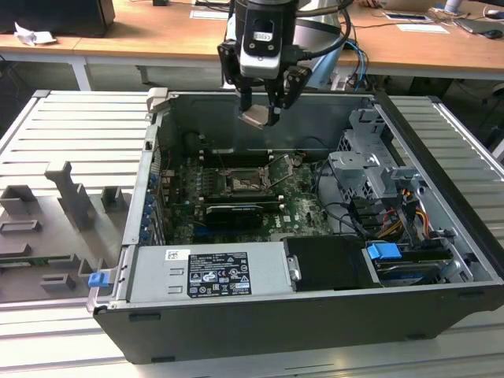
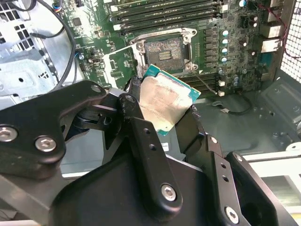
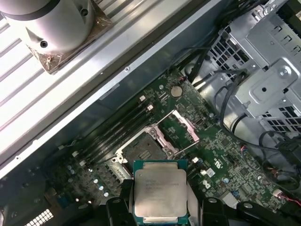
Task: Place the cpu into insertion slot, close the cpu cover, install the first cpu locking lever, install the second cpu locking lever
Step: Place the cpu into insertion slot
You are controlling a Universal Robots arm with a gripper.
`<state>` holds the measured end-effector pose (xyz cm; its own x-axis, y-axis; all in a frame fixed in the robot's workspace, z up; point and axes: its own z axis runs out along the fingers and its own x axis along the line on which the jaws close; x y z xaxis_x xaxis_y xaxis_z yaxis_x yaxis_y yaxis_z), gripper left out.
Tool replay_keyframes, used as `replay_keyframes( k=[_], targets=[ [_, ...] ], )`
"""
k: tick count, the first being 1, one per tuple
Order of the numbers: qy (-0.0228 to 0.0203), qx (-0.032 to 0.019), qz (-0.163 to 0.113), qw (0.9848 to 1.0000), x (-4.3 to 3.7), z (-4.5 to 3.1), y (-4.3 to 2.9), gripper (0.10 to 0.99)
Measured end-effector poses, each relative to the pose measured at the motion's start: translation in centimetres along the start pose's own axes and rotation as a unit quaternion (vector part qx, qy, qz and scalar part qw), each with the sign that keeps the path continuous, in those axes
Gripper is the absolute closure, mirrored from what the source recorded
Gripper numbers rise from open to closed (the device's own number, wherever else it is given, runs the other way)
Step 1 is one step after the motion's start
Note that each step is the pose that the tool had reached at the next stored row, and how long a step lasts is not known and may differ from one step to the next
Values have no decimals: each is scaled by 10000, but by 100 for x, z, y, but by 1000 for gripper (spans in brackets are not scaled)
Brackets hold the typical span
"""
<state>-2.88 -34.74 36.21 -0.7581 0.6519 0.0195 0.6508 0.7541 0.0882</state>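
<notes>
The claw (image 1: 261, 113), clamped on the cpu (image 3: 160, 190), hangs above the slot (image 3: 143, 148), cover (image 3: 182, 126) open. Level it, square its edges, lower gently.

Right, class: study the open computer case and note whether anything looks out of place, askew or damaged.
Nothing looks damaged. The cpu is out of its seat: the gripper holds it, slightly tilted, above the board. The insertion slot lies empty, with the cpu cover swung open beside it.

Bright even light w/ soft shadows
</notes>
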Motion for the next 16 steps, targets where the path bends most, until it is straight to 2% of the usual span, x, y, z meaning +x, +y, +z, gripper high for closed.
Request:
replay_keyframes(
  k=[7, 16],
  targets=[
    [-24, -4, 284, 9996, 0, 20, -2, 545],
    [-33, -2, 445, 9990, 0, 44, -4, 545]
  ],
)
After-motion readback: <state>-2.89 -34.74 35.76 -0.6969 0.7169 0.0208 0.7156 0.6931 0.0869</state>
